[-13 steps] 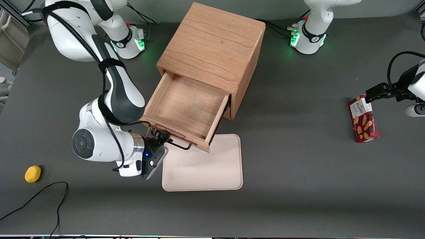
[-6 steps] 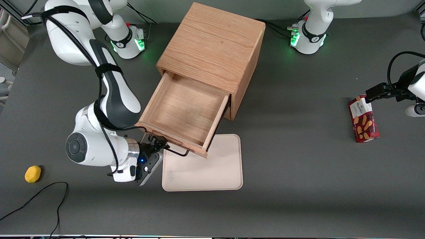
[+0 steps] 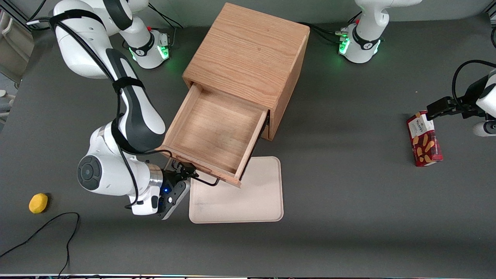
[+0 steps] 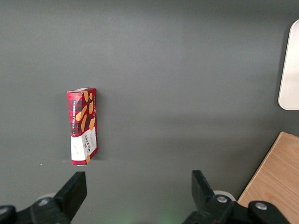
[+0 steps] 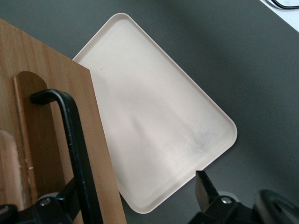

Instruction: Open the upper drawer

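Note:
The oak cabinet (image 3: 248, 54) stands in the middle of the table. Its upper drawer (image 3: 211, 128) is pulled far out toward the front camera and shows an empty wooden inside. The thin black wire handle (image 3: 207, 181) sticks out from the drawer front. My right gripper (image 3: 185, 171) is at the end of the handle nearer the working arm. In the right wrist view the gripper (image 5: 136, 189) is open, with the handle (image 5: 77, 140) running beside one finger, against the drawer front (image 5: 42, 84). The lower drawer is hidden under the upper one.
A beige tray (image 3: 240, 197) lies on the table under the drawer's front edge, and also shows in the right wrist view (image 5: 154, 121). A red cookie box (image 3: 424, 139) lies toward the parked arm's end. A yellow object (image 3: 38, 203) and a black cable (image 3: 46, 228) lie toward the working arm's end.
The upper drawer has slid a little farther out toward the front camera, with the gripper at its handle. The arm's wrist has shifted with it.

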Robot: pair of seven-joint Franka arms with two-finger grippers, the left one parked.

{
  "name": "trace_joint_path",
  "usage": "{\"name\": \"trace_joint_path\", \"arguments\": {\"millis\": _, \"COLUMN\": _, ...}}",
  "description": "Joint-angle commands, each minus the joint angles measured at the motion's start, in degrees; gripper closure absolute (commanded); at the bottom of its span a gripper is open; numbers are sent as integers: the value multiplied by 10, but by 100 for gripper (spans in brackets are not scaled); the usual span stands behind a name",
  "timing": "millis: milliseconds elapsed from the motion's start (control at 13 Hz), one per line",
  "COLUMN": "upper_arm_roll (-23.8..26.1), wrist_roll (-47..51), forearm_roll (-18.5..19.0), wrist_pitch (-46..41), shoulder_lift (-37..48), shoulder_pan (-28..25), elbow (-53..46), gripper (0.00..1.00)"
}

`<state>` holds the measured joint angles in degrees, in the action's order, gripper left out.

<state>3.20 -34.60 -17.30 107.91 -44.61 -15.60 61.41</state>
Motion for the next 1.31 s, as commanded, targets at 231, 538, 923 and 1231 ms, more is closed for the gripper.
{"name": "trace_joint_path", "arguments": {"millis": 231, "upper_arm_roll": 5, "wrist_roll": -13, "forearm_roll": -5, "wrist_pitch": 11, "shoulder_lift": -27, "shoulder_pan": 13, "elbow": -39, "gripper": 0}}
{"name": "trace_joint_path", "arguments": {"millis": 538, "upper_arm_roll": 6, "wrist_roll": -13, "forearm_roll": -7, "wrist_pitch": 15, "shoulder_lift": -28, "shoulder_pan": 22, "elbow": -39, "gripper": 0}}
{"name": "trace_joint_path", "arguments": {"millis": 923, "upper_arm_roll": 6, "wrist_roll": -11, "forearm_roll": -10, "wrist_pitch": 14, "shoulder_lift": -28, "shoulder_pan": 25, "elbow": -39, "gripper": 0}}
{"name": "trace_joint_path", "arguments": {"millis": 1231, "upper_arm_roll": 8, "wrist_roll": -3, "forearm_roll": -11, "wrist_pitch": -6, "shoulder_lift": -25, "shoulder_pan": 24, "elbow": -39, "gripper": 0}}
